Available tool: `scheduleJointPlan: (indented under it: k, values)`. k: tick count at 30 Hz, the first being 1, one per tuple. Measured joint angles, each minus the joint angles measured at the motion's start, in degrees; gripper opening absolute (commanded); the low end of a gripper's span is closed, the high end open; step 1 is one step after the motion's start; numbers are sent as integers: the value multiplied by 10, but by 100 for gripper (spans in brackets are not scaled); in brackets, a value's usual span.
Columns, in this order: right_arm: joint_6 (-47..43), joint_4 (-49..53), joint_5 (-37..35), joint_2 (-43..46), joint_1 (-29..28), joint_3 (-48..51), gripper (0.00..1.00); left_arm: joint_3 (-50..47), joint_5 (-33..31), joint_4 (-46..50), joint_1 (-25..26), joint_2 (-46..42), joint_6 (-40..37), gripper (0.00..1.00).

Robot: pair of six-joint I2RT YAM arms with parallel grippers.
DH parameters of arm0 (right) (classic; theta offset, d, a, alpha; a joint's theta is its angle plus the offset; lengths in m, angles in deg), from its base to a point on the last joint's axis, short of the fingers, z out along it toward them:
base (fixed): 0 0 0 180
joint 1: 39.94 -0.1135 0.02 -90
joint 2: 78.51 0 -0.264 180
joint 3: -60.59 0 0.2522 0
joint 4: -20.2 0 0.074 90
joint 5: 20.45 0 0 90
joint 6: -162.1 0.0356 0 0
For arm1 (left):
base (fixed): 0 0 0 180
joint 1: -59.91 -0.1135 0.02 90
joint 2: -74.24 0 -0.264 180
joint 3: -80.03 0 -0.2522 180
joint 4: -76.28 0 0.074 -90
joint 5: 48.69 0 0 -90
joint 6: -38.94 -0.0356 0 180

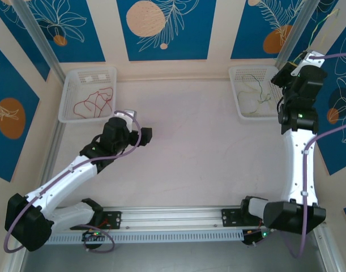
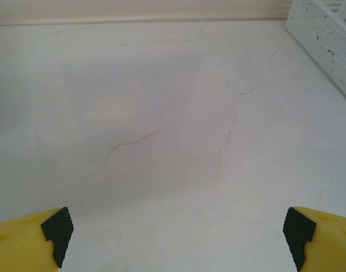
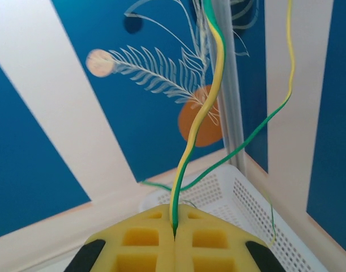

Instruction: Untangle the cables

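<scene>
While both arm bases sit on the rail [image 1: 173, 218] at the bottom of the top view, the left tool [image 1: 145, 135] hangs well above the bare table [image 1: 206, 164], left of centre. Left wrist view: the jaws are spread wide, one black fingertip [image 2: 56, 231] in each lower corner, nothing between them, marbled table underneath. A white basket corner [image 2: 325, 39] shows at upper right of that view; can't tell which basket.

Farther back in the top view, the left basket [image 1: 65, 102] at upper left holds the red cables [image 1: 93, 102] in loose loops. The right basket [image 1: 236, 93] at upper right holds thin green and pale cables [image 1: 257, 96].

The right tool [image 1: 302, 58] is raised just beside the right basket's far right corner. In the right wrist view its yellow fingers [image 3: 144, 243] are pressed together, pinching a yellow-green cable [image 3: 218, 56] that runs up out of the top of the frame. A second strand [image 3: 290, 56], yellow above and green below, drops from the upper right and crosses behind it toward lower centre, above the basket rim. Behind all of it is the blue wall [image 3: 76, 130] with leaf print.
</scene>
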Motion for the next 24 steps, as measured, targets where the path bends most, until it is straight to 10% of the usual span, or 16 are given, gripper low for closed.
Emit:
scheduleJointPlan:
  k: [13, 24]
  values:
    - [2, -68, 132, -63, 73, 57, 0, -6, -19, -12, 0, 1, -4, 97]
    - [-49, -46, -12, -236, 4, 6, 0, -19, -22, -14, 0, 20, -5, 98]
